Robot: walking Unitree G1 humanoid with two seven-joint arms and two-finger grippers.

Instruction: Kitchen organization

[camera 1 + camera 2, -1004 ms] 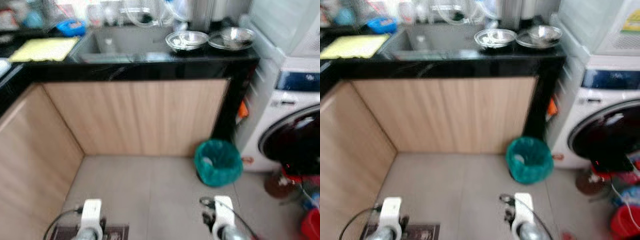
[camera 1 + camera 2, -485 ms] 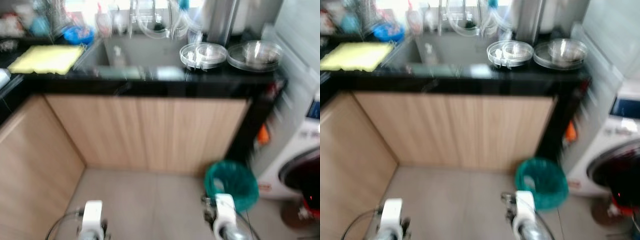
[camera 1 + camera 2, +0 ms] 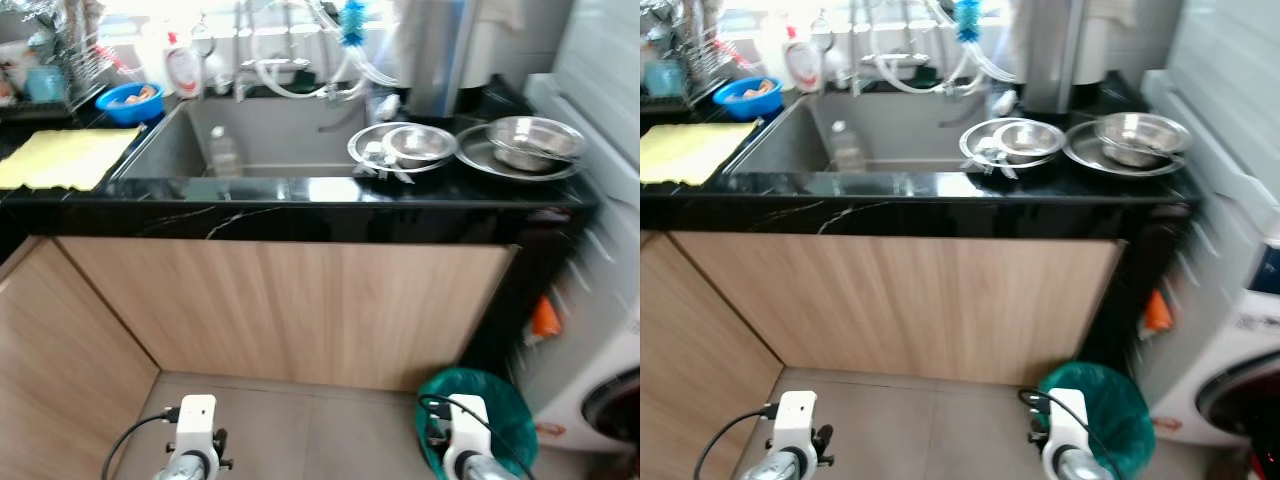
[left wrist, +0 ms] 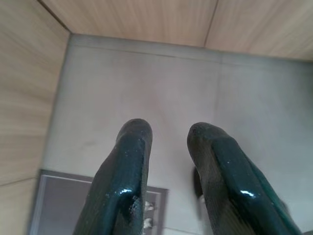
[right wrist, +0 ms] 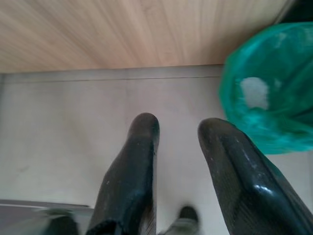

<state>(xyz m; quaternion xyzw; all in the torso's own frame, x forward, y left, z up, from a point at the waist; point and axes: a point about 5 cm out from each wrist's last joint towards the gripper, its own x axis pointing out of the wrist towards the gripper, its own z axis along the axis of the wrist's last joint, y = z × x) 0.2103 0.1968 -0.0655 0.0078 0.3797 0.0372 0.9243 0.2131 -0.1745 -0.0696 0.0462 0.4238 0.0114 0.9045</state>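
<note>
While both arms hang well above the floor, left gripper (image 4: 168, 134) points down at grey floor tile (image 4: 161, 83), fingers a small gap apart, nothing between them. A dark mat (image 4: 58, 196) lies behind and to the left of its tips, wood cabinet front (image 3: 290, 300) ahead of it. Right gripper (image 5: 176, 129) is the same: fingers parted a little, holding nothing, aimed at the tile, with the green-lined bin (image 5: 266, 88) just beside it (something pale inside, can't tell what).

Well above and ahead of both grippers is the black counter (image 3: 300, 190) with the sink (image 3: 255, 140). A clear bottle (image 3: 224, 153) stands in the sink. Up past the right gripper, two steel bowl-and-plate sets (image 3: 408, 146) (image 3: 525, 140) sit side by side on the counter. Up past the left one: yellow cloth (image 3: 60, 158) on the counter, blue bowl (image 3: 132, 100) behind it. Washing machine (image 3: 1230, 360) stands beyond the bin, on the far side from the right gripper.
</note>
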